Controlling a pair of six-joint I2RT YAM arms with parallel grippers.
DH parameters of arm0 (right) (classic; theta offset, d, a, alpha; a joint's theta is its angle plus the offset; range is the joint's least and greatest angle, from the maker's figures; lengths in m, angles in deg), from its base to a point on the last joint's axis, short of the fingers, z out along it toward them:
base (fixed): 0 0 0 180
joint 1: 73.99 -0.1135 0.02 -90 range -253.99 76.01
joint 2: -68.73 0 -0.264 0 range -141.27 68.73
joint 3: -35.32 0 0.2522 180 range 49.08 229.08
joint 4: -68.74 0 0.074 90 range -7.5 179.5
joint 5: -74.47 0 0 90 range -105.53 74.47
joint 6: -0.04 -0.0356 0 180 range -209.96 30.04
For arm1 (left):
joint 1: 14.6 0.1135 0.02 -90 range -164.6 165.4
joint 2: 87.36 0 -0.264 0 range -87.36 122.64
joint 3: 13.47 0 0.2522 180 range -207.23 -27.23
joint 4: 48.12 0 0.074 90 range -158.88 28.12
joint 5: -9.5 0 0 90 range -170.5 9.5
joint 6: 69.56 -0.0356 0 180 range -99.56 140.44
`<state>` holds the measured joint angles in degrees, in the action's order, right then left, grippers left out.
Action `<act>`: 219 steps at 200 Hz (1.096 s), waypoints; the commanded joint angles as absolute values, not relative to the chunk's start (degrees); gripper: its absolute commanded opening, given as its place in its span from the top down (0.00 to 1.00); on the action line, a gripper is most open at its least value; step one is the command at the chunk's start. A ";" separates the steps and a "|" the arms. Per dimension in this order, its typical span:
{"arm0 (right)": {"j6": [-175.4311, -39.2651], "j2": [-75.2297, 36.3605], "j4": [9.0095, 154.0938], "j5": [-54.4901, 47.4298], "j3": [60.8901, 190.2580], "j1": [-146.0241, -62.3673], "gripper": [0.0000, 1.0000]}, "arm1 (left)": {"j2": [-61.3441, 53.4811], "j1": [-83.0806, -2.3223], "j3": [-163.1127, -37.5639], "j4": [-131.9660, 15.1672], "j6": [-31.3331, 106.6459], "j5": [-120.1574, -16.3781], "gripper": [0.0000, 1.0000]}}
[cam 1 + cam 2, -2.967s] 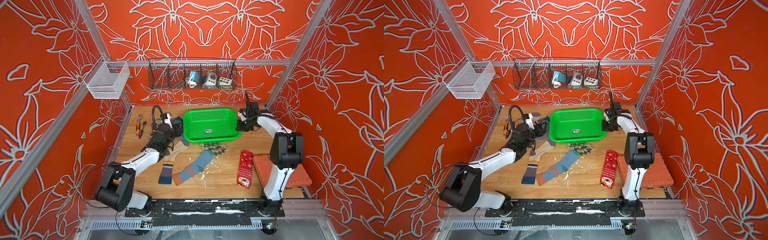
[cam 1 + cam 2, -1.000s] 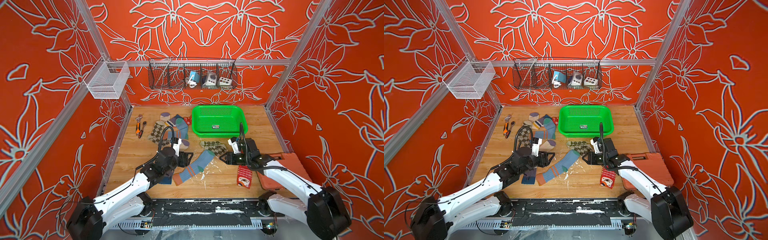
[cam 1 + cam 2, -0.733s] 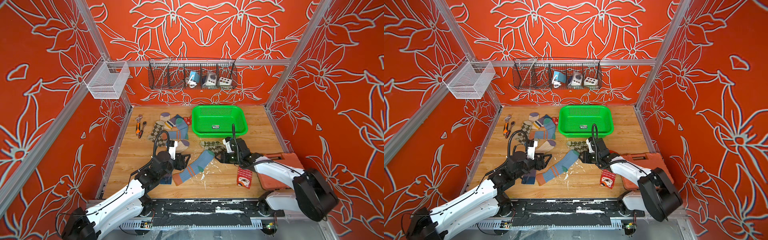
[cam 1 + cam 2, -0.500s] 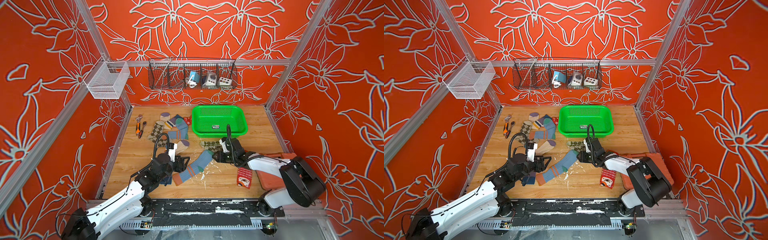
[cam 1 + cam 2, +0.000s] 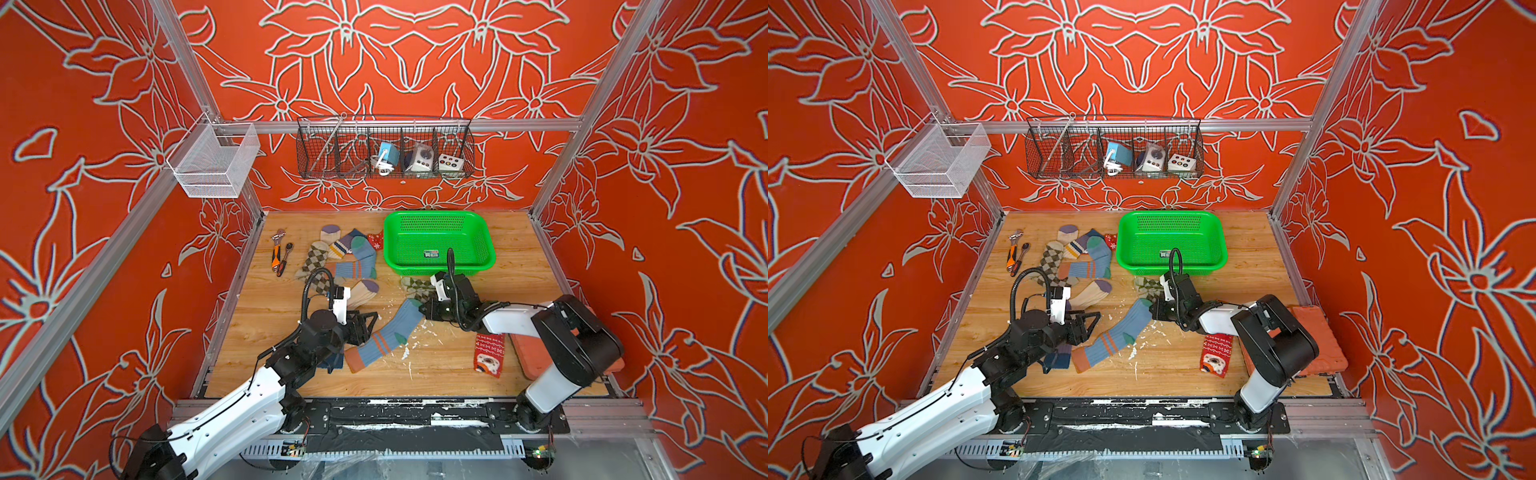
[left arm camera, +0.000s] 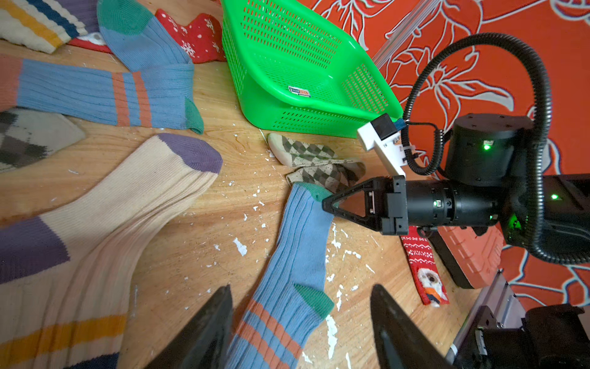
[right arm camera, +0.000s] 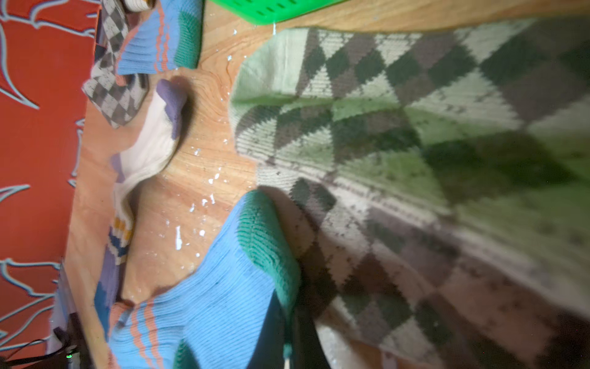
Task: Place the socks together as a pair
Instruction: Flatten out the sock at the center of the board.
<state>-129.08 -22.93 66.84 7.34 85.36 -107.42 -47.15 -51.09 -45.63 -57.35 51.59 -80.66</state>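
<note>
table: one, wood, flecked with white bits.
rack: one, black wire, on the back wall, with small items inside.
basket: one, green, at the back of the table.
bin: one, white mesh, on the left rail.
pad: one, orange, front right, partly under the right arm.
socks: eight, two each of blue, argyle, cream and red. four, one of each kind, lie heaped left of the basket. loose: cream sock just in front of the heap; argyle sock just in front of the basket; red sock beside the pad; blue sock slantwise mid-table, its green toe touching the argyle sock.
tools: two, left of the heap.
right gripper: one, jaws closed, pinching the blue sock's toe end.
left gripper: one, jaws part open, well above the blue sock's striped leg, holding nothing, not touching it.
</note>
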 commanded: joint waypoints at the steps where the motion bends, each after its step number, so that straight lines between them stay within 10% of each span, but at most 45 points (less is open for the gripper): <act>1: -126.01 -14.44 74.65 6.11 86.37 -107.66 0.99 | -48.25 -51.43 -45.21 -58.62 51.80 -81.99 0.33; 107: -115.28 21.69 116.92 -6.55 101.32 -105.78 1.00 | -45.06 -51.43 -46.37 -55.26 51.44 -81.11 0.33; 219: -123.44 -3.80 91.15 5.81 98.50 -121.02 1.00 | -44.55 -51.34 -46.00 -54.88 52.92 -83.78 0.34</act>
<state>-119.77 3.00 102.95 5.22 98.69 -116.67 -44.27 -51.09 -45.60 -55.38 51.86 -82.15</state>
